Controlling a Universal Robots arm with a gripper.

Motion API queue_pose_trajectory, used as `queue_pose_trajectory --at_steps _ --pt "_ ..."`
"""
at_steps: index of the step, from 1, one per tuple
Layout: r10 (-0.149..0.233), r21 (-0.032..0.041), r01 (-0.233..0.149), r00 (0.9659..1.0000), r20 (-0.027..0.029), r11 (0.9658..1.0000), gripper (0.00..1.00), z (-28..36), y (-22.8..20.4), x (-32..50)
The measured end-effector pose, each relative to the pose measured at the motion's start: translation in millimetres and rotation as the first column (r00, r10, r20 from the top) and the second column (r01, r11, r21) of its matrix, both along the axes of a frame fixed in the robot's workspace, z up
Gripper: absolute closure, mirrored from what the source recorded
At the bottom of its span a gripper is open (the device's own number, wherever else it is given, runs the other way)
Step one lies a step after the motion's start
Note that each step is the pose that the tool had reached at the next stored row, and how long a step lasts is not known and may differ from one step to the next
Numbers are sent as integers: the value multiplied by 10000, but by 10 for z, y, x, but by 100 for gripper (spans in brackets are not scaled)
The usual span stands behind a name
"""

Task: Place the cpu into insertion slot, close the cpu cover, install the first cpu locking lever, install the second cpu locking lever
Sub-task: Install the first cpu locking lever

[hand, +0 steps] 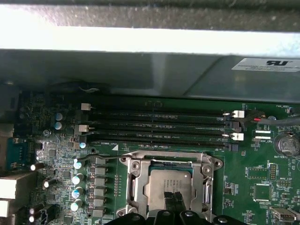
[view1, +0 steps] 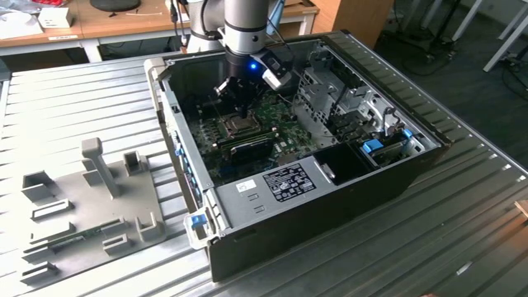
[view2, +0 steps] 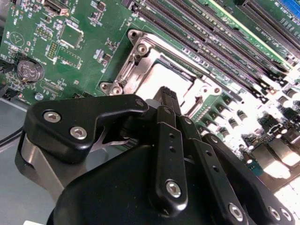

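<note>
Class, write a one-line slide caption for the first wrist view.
Gripper at the cpu seated in the insertion slot, cpu cover down around it, memory slots beyond.

A ribbed grey metal table (view1: 74, 105) spreads across the exterior view under uneven light. Beyond the table's far edge stands a light wooden desk (view1: 123, 25) with a small white box (view1: 54, 17) on it. Past the table's far corner, toward the exterior view's right, dark floor (view1: 462, 68) shows between white furniture legs (view1: 510, 34).
</note>
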State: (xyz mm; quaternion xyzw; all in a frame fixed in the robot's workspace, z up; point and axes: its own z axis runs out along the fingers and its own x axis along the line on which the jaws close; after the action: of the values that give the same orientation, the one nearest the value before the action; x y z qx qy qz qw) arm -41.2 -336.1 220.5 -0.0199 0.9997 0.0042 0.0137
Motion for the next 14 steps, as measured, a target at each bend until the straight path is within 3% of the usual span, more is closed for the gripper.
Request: queue_pose_trajectory --at_steps 14 --pt "0 1 0 10000 0 10000 90 0 0 2"
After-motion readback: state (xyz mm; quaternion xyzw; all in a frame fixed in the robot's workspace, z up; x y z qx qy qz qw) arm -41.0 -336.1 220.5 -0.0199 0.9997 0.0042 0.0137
